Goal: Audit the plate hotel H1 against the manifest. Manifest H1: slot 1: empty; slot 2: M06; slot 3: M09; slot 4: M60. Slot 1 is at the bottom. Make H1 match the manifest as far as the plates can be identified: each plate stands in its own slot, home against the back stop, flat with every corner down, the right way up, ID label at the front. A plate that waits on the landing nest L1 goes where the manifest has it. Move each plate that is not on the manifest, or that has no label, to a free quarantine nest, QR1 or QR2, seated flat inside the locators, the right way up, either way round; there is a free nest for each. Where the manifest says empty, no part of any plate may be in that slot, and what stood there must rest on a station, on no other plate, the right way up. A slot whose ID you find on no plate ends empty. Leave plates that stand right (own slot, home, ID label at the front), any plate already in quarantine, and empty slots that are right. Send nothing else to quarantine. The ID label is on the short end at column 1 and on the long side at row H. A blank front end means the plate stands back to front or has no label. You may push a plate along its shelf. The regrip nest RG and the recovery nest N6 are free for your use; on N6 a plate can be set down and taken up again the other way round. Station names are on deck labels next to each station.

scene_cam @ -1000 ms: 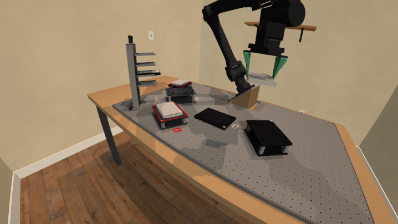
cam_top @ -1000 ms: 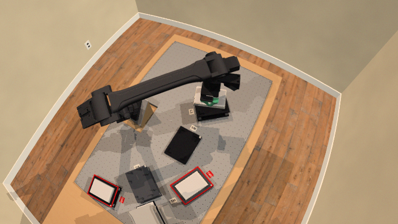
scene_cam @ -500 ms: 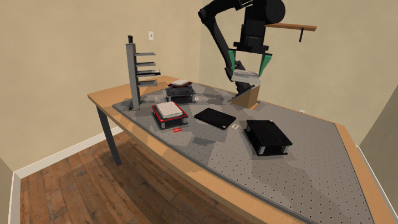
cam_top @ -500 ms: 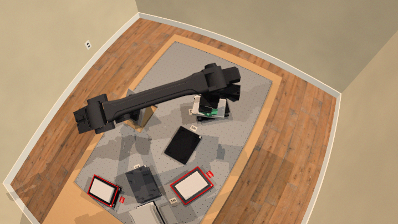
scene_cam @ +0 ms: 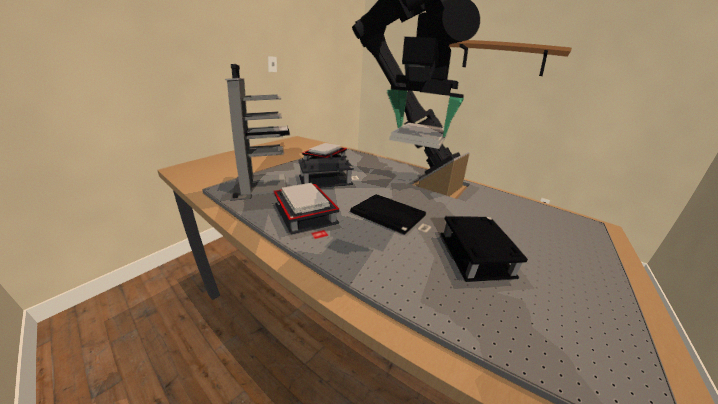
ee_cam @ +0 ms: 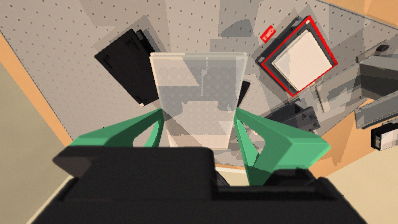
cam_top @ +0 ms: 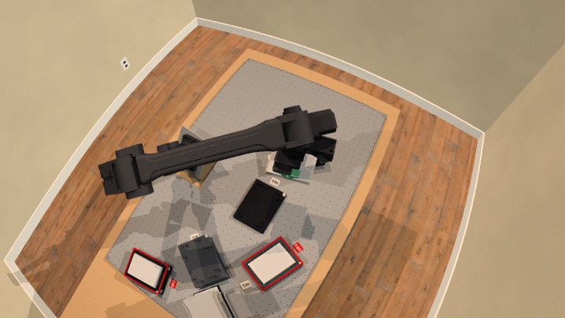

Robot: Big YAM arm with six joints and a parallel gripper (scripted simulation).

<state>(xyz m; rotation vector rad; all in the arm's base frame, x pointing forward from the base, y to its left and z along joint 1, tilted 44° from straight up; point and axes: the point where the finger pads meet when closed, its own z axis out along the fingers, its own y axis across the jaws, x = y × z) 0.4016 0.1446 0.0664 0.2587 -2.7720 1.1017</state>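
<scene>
A wooden desk (scene_cam: 351,311) on dark metal legs (scene_cam: 196,246) carries a grey perforated mat (scene_cam: 552,321) that leaves a wooden border along its edges; beyond the desk's back edge a wooden wall shelf (scene_cam: 512,47) hangs on two black brackets. The floor is brown plank wood (cam_top: 415,166) with a white skirting board (cam_top: 335,63); the beige wall past the desk's left edge bears a white socket plate (cam_top: 124,63).

Arm raised high, gripper pointing down with a load between its fingers

The black arm (cam_top: 221,148) reaches from its base across the table, elbow lifted, wrist bent downward. The gripper (scene_cam: 424,113) hangs well above the surface, its green fingers spread wide and clamped on the long sides of a pale plate (ee_cam: 199,100).
</scene>
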